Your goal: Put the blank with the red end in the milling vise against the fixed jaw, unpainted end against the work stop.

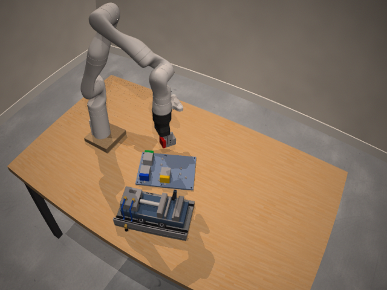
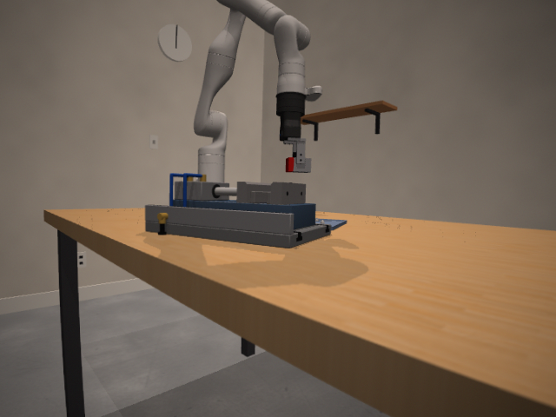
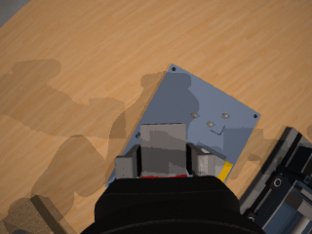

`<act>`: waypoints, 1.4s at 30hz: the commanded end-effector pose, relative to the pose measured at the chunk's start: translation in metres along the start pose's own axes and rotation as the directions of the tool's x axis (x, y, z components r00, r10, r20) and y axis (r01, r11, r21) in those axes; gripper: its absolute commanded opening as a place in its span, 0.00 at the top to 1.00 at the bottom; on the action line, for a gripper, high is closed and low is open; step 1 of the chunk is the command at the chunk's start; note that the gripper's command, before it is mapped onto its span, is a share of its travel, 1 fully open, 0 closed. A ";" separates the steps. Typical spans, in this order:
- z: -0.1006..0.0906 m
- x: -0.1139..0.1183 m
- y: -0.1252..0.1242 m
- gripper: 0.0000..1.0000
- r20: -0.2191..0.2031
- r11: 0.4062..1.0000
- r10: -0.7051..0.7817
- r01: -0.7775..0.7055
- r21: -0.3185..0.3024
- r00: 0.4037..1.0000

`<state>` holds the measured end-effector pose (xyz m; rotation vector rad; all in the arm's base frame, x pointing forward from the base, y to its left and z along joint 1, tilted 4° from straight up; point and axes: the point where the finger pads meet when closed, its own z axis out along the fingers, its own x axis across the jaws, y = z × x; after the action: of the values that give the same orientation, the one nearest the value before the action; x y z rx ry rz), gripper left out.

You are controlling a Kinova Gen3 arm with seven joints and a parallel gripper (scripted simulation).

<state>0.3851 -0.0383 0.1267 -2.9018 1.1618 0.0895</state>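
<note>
My gripper (image 1: 167,141) is shut on the grey blank with the red end (image 1: 163,142) and holds it in the air beyond the far edge of the blue plate (image 1: 167,166). It also shows in the exterior view (image 2: 297,164), well above the vise (image 2: 237,210). In the wrist view the blank (image 3: 164,148) sits between my fingers, with the red end toward the camera. The milling vise (image 1: 154,212) stands in front of the plate, jaws apart, with the hosed block (image 1: 130,197) at its left and the black work stop (image 1: 174,194) at the far side.
Three other blanks lie on the plate: green-ended (image 1: 148,156), blue-ended (image 1: 144,173), yellow-ended (image 1: 164,174). The arm's base (image 1: 104,137) stands at the far left. A wall shelf (image 2: 349,112) hangs behind.
</note>
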 end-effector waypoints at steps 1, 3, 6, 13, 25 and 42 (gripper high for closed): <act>0.000 0.001 0.000 1.00 0.000 1.000 -0.026 0.026 0.002 1.000; 0.000 0.001 0.000 1.00 0.000 0.998 -0.057 0.057 0.002 0.998; 0.000 0.001 0.000 1.00 0.000 0.995 -0.103 0.103 0.002 0.995; -0.001 0.000 -0.001 1.00 -0.002 0.984 -0.180 0.180 0.001 0.984; 0.000 0.002 0.001 1.00 -0.002 0.934 -0.357 0.357 0.001 0.934; 0.000 0.002 0.001 1.00 -0.002 0.827 -0.563 0.563 0.001 0.827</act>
<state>0.3851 -0.0386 0.1268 -3.0996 0.2705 0.0757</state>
